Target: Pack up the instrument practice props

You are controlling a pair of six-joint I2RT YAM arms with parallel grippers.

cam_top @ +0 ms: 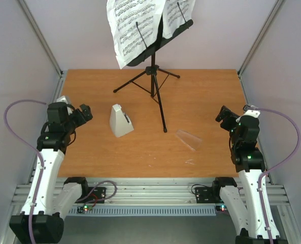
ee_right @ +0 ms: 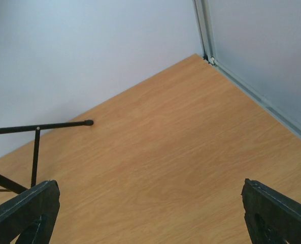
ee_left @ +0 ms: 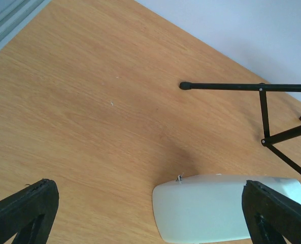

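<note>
A black tripod music stand (cam_top: 153, 71) stands at the back middle of the table and holds white sheet-music pages (cam_top: 135, 25) on its desk. A pale grey pyramid metronome (cam_top: 121, 121) stands left of centre; it also shows in the left wrist view (ee_left: 211, 208). A clear plastic cover (cam_top: 189, 139) lies right of centre. My left gripper (cam_top: 84, 113) is open and empty, to the left of the metronome. My right gripper (cam_top: 224, 115) is open and empty near the right edge. Stand legs show in the left wrist view (ee_left: 226, 86) and the right wrist view (ee_right: 38, 125).
The wooden table (cam_top: 206, 96) is walled by pale panels on the left, back and right, with metal frame posts at the corners. A small clear scrap (cam_top: 190, 162) lies near the front edge. A metal rail (cam_top: 155, 190) runs along the near edge.
</note>
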